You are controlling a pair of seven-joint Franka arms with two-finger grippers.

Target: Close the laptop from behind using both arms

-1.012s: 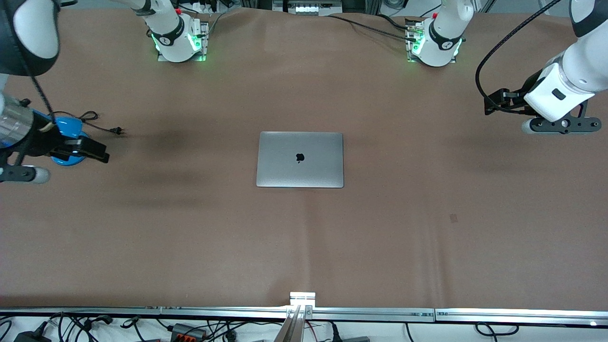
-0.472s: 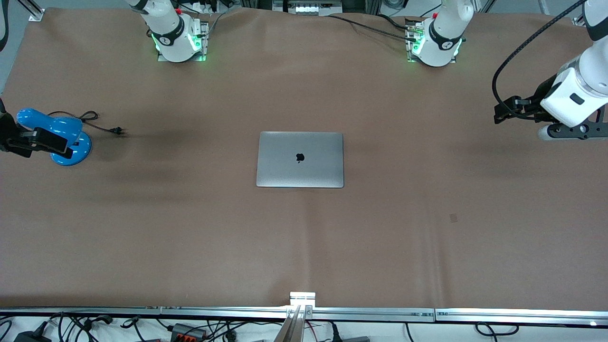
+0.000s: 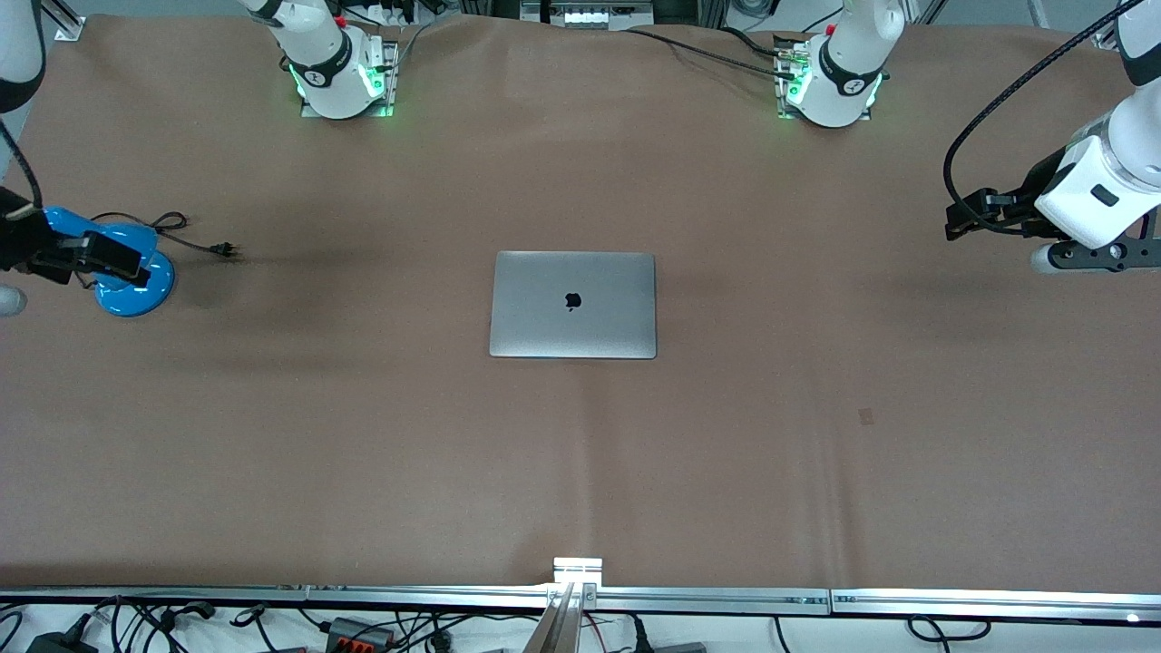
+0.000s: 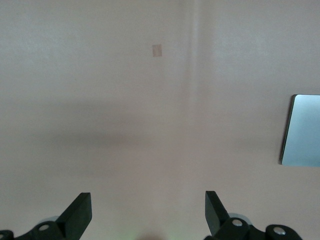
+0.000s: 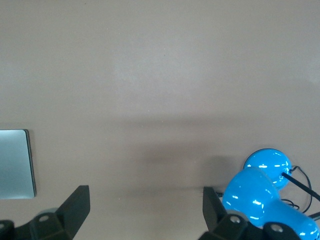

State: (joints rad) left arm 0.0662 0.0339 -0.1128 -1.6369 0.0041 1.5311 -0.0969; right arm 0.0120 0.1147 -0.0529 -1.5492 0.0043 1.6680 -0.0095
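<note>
The grey laptop (image 3: 572, 305) lies shut and flat in the middle of the table, apple logo up. One edge of it shows in the left wrist view (image 4: 302, 130) and in the right wrist view (image 5: 15, 162). My left gripper (image 3: 960, 218) hangs open and empty over the left arm's end of the table, well apart from the laptop; its fingers stand wide in its wrist view (image 4: 148, 212). My right gripper (image 3: 131, 263) hangs open and empty over the right arm's end, above a blue lamp; its fingers stand wide too (image 5: 145, 207).
A blue desk lamp (image 3: 136, 288) sits at the right arm's end, also in the right wrist view (image 5: 265, 192), with a black cord and plug (image 3: 195, 238). A small patch (image 3: 866, 416) marks the brown cover. A metal rail (image 3: 580, 594) runs along the front edge.
Both arms have pulled outward, away from the laptop, toward their own ends of the table. The right gripper then came back slightly over the lamp. The laptop has not moved.
</note>
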